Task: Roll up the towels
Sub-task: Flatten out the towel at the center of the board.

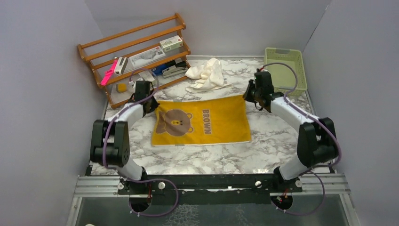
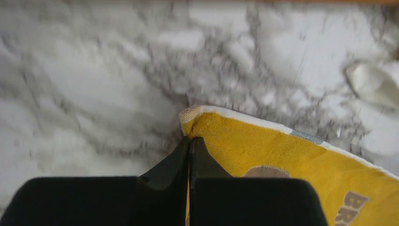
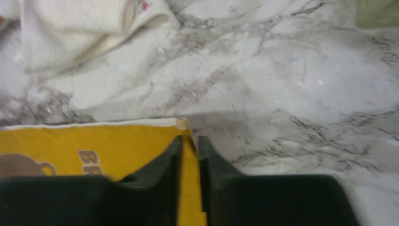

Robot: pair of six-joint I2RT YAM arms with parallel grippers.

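Mustard-yellow cloth towel [image 1: 207, 123] spread out with its far edge lifted, unrolled, left gripper [image 2: 190, 141] and right gripper [image 3: 189, 141] clamping its far corners; cream towel [image 1: 207, 75] crumpled at twelve o'clock.

The mustard-yellow towel [image 1: 207, 122] is spread out and unrolled over the middle of the marble tabletop [image 1: 202, 160], its far edge held up. It has a white hem, with a brown bear face printed toward its left and the word BROWN toward its right. Its far-left corner is pinched in the left gripper [image 2: 189, 141] and its far-right corner in the right gripper [image 3: 189, 141]. The cream towel [image 1: 206, 75] sits crumpled in a loose heap near the yellow one's far edge, also unrolled.
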